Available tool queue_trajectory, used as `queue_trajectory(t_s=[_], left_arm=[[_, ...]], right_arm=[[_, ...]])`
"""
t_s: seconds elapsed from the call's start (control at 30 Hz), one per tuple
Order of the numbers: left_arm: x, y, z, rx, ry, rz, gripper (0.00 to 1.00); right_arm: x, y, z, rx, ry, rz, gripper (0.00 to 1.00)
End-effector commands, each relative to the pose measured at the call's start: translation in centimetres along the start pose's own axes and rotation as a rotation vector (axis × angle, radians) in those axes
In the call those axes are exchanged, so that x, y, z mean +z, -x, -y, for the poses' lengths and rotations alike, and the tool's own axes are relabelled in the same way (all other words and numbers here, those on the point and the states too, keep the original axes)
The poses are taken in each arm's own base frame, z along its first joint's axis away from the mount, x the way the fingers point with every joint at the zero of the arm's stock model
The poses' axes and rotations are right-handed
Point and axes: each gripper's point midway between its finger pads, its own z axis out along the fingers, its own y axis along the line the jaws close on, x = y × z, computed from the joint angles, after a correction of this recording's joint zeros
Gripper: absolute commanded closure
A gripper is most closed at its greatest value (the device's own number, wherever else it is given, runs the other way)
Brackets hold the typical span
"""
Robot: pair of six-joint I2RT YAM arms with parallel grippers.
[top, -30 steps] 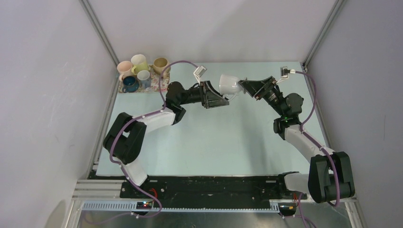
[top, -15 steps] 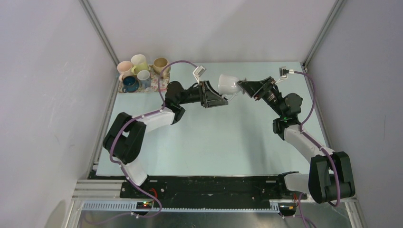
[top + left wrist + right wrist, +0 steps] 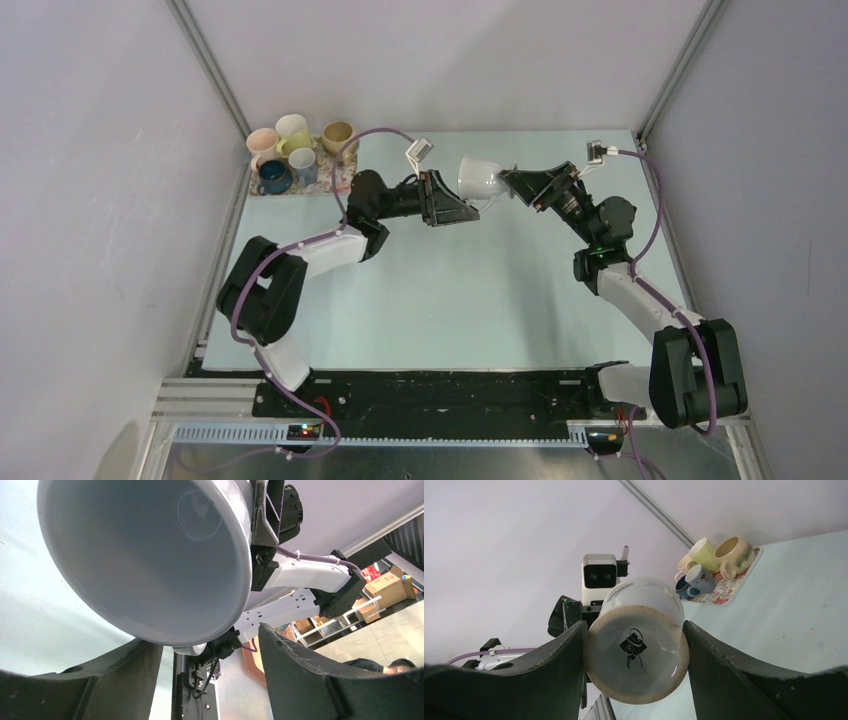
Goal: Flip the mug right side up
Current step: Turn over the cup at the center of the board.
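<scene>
The white mug (image 3: 483, 178) hangs in the air above the far part of the table (image 3: 450, 300), in the upper middle of the overhead view. It lies on its side, with its mouth toward the left of the frame and its base toward the right. We see the right gripper (image 3: 513, 183) clamped on it, a finger pressed to either side of the body close to the base. The printed logo on the base sits at the centre of the right wrist view.

The left gripper (image 3: 472, 207) sits just below and left of the mug's mouth, its jaws parted. In the left wrist view the rim dips toward the gap between its fingers (image 3: 320, 680), and we cannot tell whether they touch it.

At the upper left of the overhead view a cluster of cups (image 3: 290, 150) stands on a floral mat (image 3: 328, 182), well apart from the mug.
</scene>
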Motion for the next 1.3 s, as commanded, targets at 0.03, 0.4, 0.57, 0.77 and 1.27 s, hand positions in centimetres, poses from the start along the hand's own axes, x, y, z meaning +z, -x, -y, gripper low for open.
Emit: queue_trajectory(t_s=[0.03,0.4,0.57,0.77,1.27], left_arm=[[0.84,2.51,5.03,0.177,-0.121,0.046,0.30],[0.78,2.67,5.25,0.182,-0.125,0.046,0.39],[0.78,2.67,5.33,0.181,-0.127,0.043,0.45],[0.82,2.75,5.47,0.182,-0.131,0.042,0.56],[0.87,2.90,5.60,0.174,-0.135,0.036,0.98]], right_arm=[[0.02,-2.10,-0.84,0.003,0.040,-0.086,1.00],[-0.03,-2.01,-0.97,0.000,0.043,-0.084,1.00],[-0.03,-1.96,-1.02,-0.003,0.045,-0.083,1.00],[-0.03,-1.99,-0.96,-0.002,0.044,-0.084,1.00],[-0.07,-2.06,-1.08,-0.005,0.049,-0.088,1.00]])
